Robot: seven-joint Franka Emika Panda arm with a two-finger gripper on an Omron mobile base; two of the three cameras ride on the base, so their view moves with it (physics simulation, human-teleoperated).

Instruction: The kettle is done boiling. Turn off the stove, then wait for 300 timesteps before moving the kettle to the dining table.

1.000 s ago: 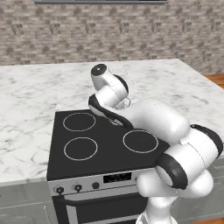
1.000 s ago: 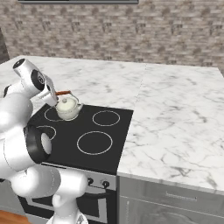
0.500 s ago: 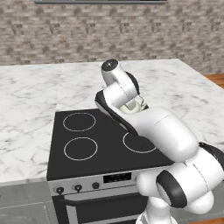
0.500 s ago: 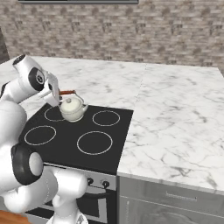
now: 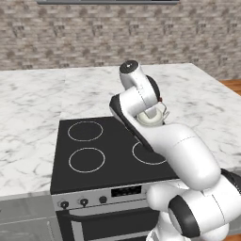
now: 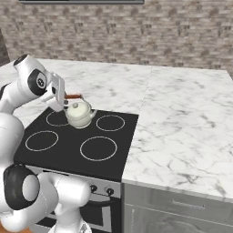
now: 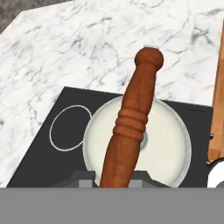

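No legible brand, label or writing is showing anywhere; the small display on the steel front panel of the stove is too small to read. The kettle is appearing left of centre in the right base view as a small, squat, cream-white rounded body with a short spout pointing right and an arched reddish-brown handle. In the hand view the handle is running as a turned wooden bar from the bottom centre up to a rounded knob in the upper middle, crossing the pale round top of the kettle below it. The gripper is pinching this handle, its two dark finger tips pressing against either side of the bar at the bottom edge of the hand view. In the right base view the kettle is hanging over the rear part of the black glass cooktop, between the two rear white-ringed burners; whether its base is touching the glass cannot be told. In the left base view the kettle is showing right of centre, mostly hidden behind the white arm. Small black knobs are sitting at the lower left of that view. The white-and-grey veined marble countertop is filling the right side of the right base view.
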